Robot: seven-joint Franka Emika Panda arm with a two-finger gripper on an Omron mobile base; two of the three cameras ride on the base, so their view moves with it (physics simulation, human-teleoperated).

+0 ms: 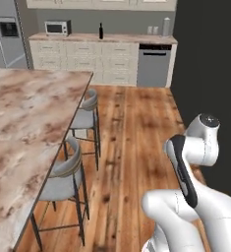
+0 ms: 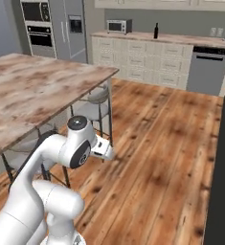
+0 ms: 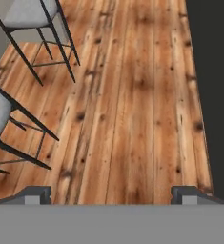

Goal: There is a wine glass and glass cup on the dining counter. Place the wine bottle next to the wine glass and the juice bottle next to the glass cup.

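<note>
Far off, wine bottle (image 1: 101,31) upright, neck up.

Reddish-brown and cream marbled dining counter (image 1: 23,113), black wine bottle (image 1: 101,31), grey stools (image 1: 63,172), warm brown plank floor (image 3: 132,95).

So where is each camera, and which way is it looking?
Left base view: sits behind the arm on its left, facing across the wooden floor to the far worktop with the wine bottle; the dining counter is on the left.
Right base view: behind the arm on its right, facing the same kitchen; the arm rises lower left.
Hand view: looks down at floor and stools; gripper jaws spread apart.
Both base views share counter, stools, microwave and bottle.
</note>
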